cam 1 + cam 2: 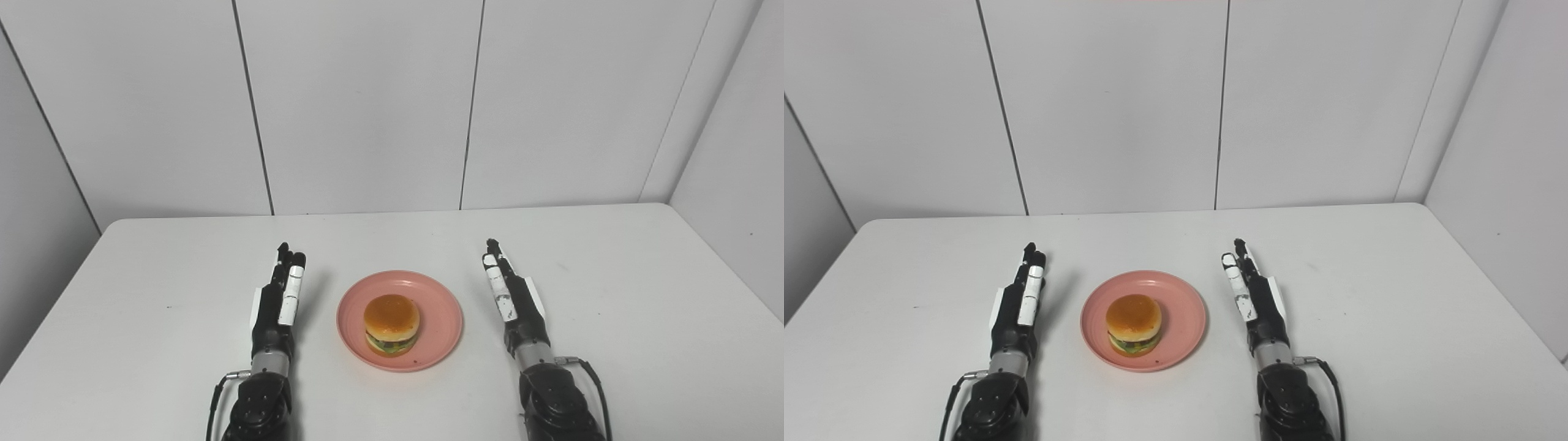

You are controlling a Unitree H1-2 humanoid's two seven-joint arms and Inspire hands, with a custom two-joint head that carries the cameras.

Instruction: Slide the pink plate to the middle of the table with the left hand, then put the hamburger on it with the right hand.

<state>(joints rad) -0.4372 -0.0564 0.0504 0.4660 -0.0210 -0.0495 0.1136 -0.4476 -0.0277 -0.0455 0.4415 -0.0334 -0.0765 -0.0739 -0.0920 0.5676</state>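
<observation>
While both arms come in from the near edge, the left hand point(278, 300) and right hand point(511, 294) lie either side of the pink plate point(441, 318), fingers straight and holding nothing (neither touches it). On the plate sits the hamburger point(392, 324), mid-table; beyond, white table point(392, 236) meets wall panels point(361, 104).

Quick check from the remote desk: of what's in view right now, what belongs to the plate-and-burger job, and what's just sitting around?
Part of the job:
- pink plate, mid-table
- hamburger, resting on the plate
- left robot hand, open, beside the plate, not touching it
- right robot hand, open, on the other side, also not touching

Just there:
- white table
- nothing else lies on it
</observation>
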